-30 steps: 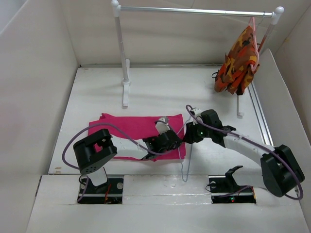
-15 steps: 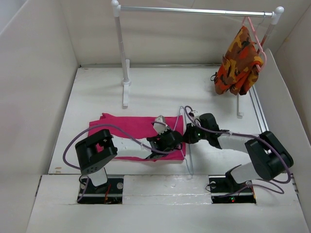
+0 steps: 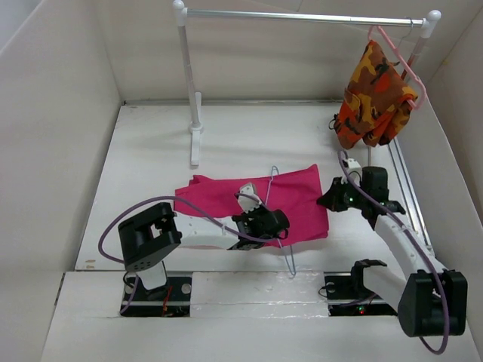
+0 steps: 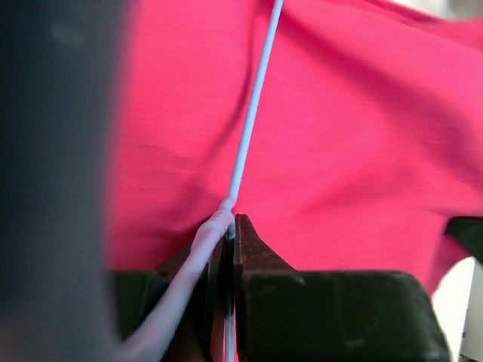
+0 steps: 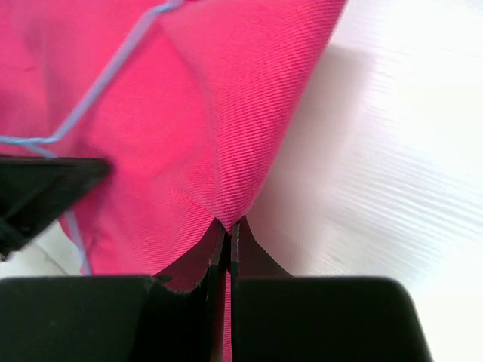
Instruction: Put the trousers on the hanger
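1. The trousers (image 3: 219, 197) lie spread flat on the white worktop (image 3: 249, 143), near the middle and a little toward the arms. Their right end is lifted slightly.
2. The hanger (image 4: 247, 128) crosses the cloth. Its thin wire runs over the pink fabric, and one end pokes out past the near edge of the trousers.
3. My left gripper (image 4: 230, 222) is clamped tight on that wire. The left arm lies across the near edge of the trousers and hides part of them from above.
4. My right gripper (image 5: 226, 226) is pinched closed on the right-hand edge of the trousers, with the cloth bunched to a point between its fingers.
5. A clothes rail (image 3: 302, 16) stands at the back, well apart from the trousers.
6. An orange patterned garment (image 3: 375, 94) hangs from the rail's right end on a salmon-pink hanger (image 3: 400, 56), above and behind my right arm.
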